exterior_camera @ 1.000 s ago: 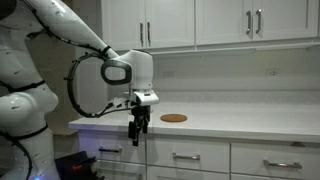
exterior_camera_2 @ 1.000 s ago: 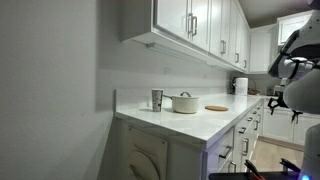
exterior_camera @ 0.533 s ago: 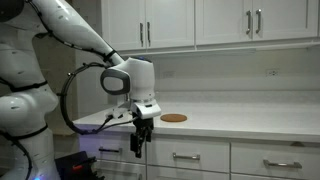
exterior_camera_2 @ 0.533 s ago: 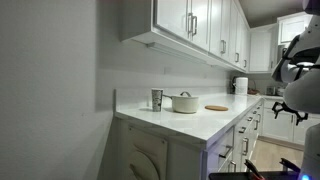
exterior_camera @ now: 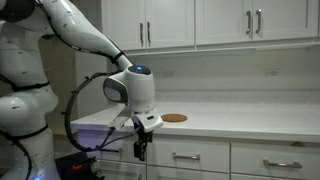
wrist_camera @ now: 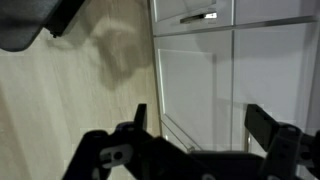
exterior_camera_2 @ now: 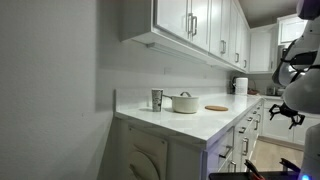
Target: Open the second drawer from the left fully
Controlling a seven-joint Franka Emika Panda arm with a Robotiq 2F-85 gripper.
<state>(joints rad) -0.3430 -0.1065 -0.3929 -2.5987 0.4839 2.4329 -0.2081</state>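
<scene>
- Lowered since a second ago: gripper (exterior_camera: 140,154) has dropped from counter-edge height to the drawer row, and the rounded wrist housing now sits directly above it.
- Item: second drawer from the left (exterior_camera: 190,158). It has a white recessed-panel front of mid width, with a short silver bar handle (exterior_camera: 186,157) at its centre.
- Location: directly under the white countertop (exterior_camera: 240,122), just beside the gripper in an exterior view.
- Orientation: the front faces out into the room. The long axis of both front and handle runs horizontally along the cabinet run.
- Condition: the front lies flush with its neighbours, so it is closed and its contents are hidden.
- Tool: the fingers point downward. In the wrist view the gripper (wrist_camera: 200,118) has its jaws spread wide with nothing between them. Behind it are a white cabinet door (wrist_camera: 195,85) and pale wood floor (wrist_camera: 70,100).
- Contact with the drawer: cannot tell.
- Also present: round brown mat (exterior_camera: 174,118) on the countertop.
</scene>
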